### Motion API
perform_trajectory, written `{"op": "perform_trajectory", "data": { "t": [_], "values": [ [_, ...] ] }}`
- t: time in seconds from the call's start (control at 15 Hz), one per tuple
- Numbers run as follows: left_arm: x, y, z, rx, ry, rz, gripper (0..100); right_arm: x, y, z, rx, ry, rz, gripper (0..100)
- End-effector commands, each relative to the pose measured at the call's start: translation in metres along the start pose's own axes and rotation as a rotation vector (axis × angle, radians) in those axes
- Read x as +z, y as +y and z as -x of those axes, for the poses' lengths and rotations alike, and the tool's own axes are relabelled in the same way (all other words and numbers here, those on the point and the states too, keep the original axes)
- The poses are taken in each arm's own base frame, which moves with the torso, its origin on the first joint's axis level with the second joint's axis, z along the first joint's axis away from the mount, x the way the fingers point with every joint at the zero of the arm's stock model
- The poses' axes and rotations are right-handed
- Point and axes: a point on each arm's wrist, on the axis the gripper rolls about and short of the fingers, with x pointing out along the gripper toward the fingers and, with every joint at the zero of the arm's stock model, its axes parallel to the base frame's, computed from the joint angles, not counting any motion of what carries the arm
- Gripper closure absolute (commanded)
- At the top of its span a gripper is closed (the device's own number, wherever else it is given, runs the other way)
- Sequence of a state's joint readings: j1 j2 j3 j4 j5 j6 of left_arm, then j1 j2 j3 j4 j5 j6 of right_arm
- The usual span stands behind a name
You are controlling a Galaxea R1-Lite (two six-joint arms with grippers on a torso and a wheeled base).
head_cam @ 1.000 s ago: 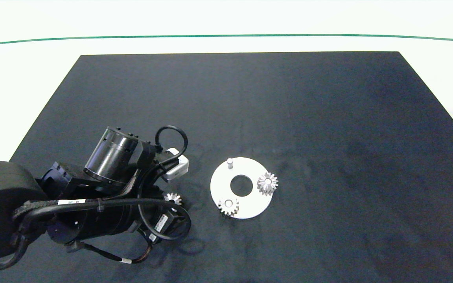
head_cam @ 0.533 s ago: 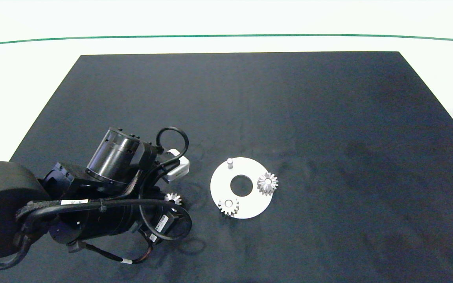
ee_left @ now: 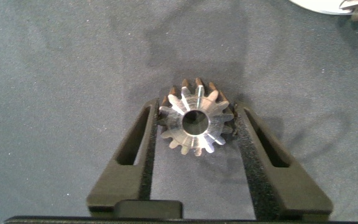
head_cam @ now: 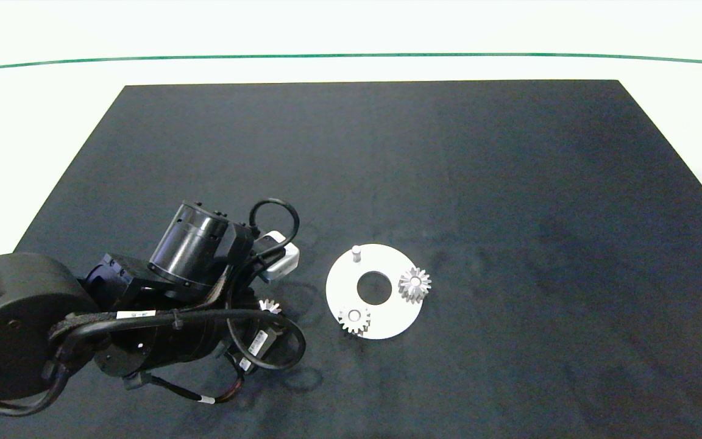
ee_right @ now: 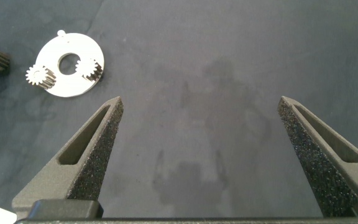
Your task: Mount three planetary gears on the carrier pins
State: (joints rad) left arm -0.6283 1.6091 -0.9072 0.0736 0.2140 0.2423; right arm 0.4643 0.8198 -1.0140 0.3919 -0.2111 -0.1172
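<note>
A: How is the third planetary gear [ee_left: 196, 120] held?

B: It is clamped by its teeth between the fingers of the left gripper [ee_left: 196, 127], still standing on the mat. Slippage or tilt is the risk there.

A: And further right?

B: The white carrier disc [head_cam: 387, 323] carries two seated gears; one bare pin [head_cam: 356, 251] remains, where a tilted bore could jam. The right gripper [ee_right: 197, 155] is held wide, empty.
</note>
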Motion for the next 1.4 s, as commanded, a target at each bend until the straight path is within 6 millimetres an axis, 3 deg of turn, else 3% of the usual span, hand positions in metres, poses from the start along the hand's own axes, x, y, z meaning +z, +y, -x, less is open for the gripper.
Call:
{"op": "perform_trajectory", "data": {
  "t": [0.07,0.53,0.93,1.13,1.4],
  "values": [
    [-0.001,0.000,0.000,-0.001,0.005,0.000,61,0.000,0.000,0.000,0.002,0.002,0.006,0],
    [0.002,-0.001,0.005,-0.002,-0.015,0.008,76,0.000,0.000,0.000,0.002,0.003,0.006,0],
    [0.037,0.012,0.037,0.009,-0.101,-0.008,81,-0.001,0.000,-0.001,0.001,0.008,0.009,0],
    [0.063,0.004,0.052,-0.026,-0.139,-0.078,81,-0.001,0.001,-0.003,0.002,0.014,0.010,0],
    [0.091,-0.028,0.033,-0.095,-0.155,-0.165,81,-0.001,0.000,-0.002,-0.003,0.011,0.013,0]
  ]
}}
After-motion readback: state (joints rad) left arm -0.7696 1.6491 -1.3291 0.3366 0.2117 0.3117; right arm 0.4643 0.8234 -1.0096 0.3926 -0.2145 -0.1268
